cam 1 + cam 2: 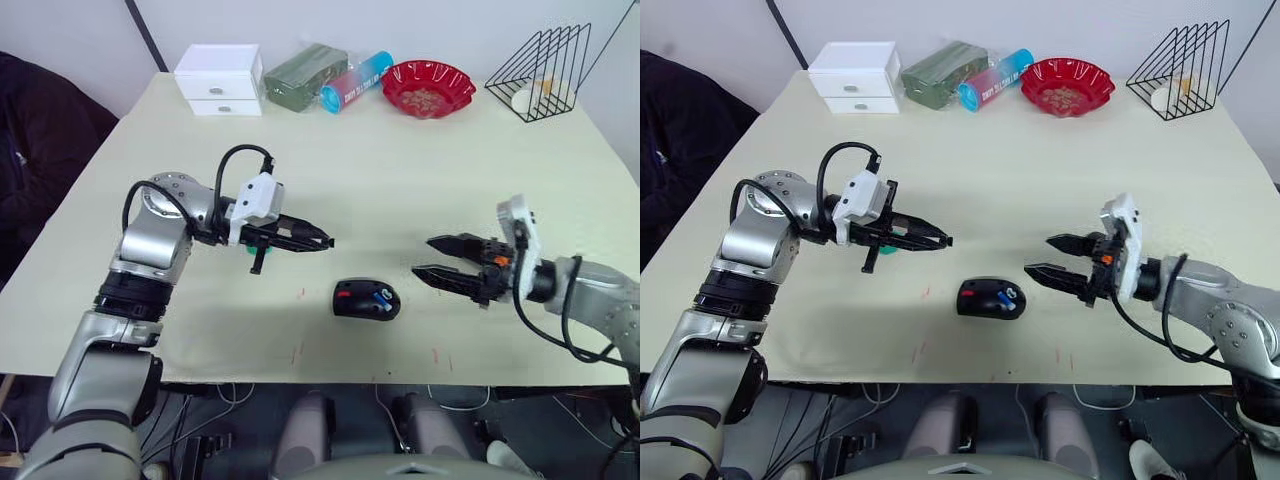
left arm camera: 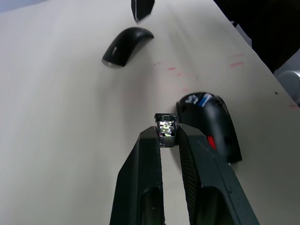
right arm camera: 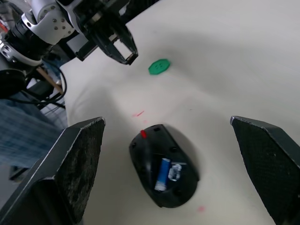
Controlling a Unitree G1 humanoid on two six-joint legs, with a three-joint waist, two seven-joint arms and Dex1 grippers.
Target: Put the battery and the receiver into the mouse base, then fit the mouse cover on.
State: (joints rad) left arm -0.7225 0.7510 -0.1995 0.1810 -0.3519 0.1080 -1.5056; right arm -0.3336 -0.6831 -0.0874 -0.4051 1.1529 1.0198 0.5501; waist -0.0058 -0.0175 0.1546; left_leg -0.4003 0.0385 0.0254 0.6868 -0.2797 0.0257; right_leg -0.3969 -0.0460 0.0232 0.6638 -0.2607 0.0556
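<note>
Mouse base (image 1: 366, 299) between end effectors; left (image 2: 168, 136) pinches receiver (image 2: 166, 129), right (image 1: 432, 258) spread empty.

**Even indoor light, soft shadows, fairly sharp foreground fingers**

Diffuse, bright light falls on the pale table (image 1: 400, 180). A soft, broad shadow lies on the table beneath the left gripper (image 1: 325, 242), and a fainter one around the mouse base (image 1: 366, 299). In the left wrist view the receiver (image 2: 167, 129) glints between the fingertips. In the right wrist view the near fingers (image 3: 77, 159) appear fairly sharp, while the battery (image 3: 162, 173) is slightly blurred.

Lab: cabled test table (image 1: 400, 170)
</note>
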